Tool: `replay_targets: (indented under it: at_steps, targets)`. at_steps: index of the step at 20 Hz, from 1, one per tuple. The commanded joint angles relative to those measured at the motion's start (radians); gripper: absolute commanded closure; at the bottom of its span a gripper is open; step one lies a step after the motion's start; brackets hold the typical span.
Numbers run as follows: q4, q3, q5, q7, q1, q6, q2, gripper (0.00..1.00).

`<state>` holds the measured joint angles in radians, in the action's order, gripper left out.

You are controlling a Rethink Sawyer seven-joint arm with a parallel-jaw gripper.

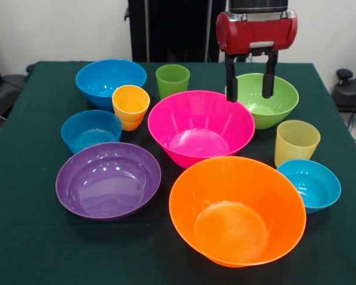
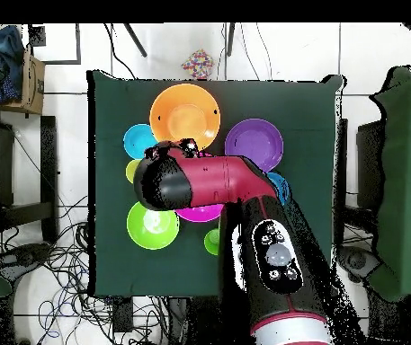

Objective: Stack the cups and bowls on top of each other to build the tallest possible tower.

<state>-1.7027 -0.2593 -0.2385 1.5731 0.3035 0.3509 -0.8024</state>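
No tower stands; every cup and bowl sits apart on the green table. My gripper [image 1: 250,89] is open and empty, with its fingers hanging high above where the pink and orange bowls meet. Beside the green bowl is the pink bowl [image 1: 200,127], with the orange bowl [image 1: 237,211] and purple bowl [image 1: 108,180] at the front. The medium blue bowl [image 1: 111,80] and two small blue bowls [image 1: 91,130] [image 1: 310,184] stand at the sides. The green cup [image 1: 172,80], yellow-orange cup [image 1: 130,107] and pale yellow cup [image 1: 296,142] stand upright.
In the overhead view the red arm [image 2: 236,184] covers the table's middle, hiding part of the gripper and most of the pink bowl [image 2: 200,214]. The orange bowl [image 2: 184,117], purple bowl [image 2: 254,144] and green bowl [image 2: 152,225] show around it. Chairs and cables surround the table.
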Motion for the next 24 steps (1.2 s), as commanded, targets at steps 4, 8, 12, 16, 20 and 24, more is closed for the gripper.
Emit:
replay_targets:
  at_steps: [4, 8, 12, 16, 20, 24]
  targets:
    - [0.072, -0.01, -0.06, 0.039, 0.018, -0.007, 0.117, 0.0]
    - [0.066, 0.015, -0.098, 0.049, 0.027, -0.089, 0.152, 0.0]
    - [0.076, 0.033, -0.106, 0.062, 0.019, -0.112, 0.173, 0.0]
    - [0.075, 0.056, -0.09, 0.09, -0.021, -0.099, 0.165, 0.0]
    - [0.026, 0.083, -0.091, 0.119, -0.041, -0.14, 0.148, 0.0]
    - [0.009, 0.093, -0.061, 0.132, -0.053, -0.105, 0.108, 0.0]
